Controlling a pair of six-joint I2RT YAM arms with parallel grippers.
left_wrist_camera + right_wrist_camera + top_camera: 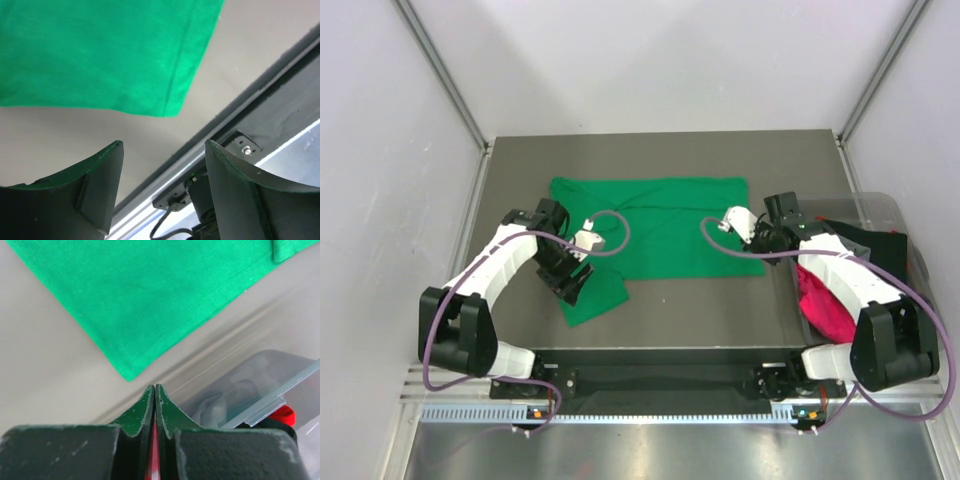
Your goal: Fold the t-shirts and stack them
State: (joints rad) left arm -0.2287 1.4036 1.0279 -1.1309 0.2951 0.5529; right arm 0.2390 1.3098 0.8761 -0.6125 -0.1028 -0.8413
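A bright green t-shirt (660, 215) lies spread on the table, with one flap reaching toward the near left. My left gripper (570, 288) hangs over that flap. In the left wrist view it (162, 145) is open and empty, with the shirt's hem (100, 50) beyond the fingertips. My right gripper (760, 243) is at the shirt's right edge. In the right wrist view it (155, 387) is shut just short of the shirt's corner (150, 290), holding no cloth. A magenta-pink t-shirt (825, 300) lies bunched at the right, under my right arm.
A clear plastic bin (890, 205) stands at the table's right edge with a black garment (865, 235) in it. The bin also shows in the right wrist view (250, 385). The table's near edge and metal rail (210, 135) run just past my left fingertips.
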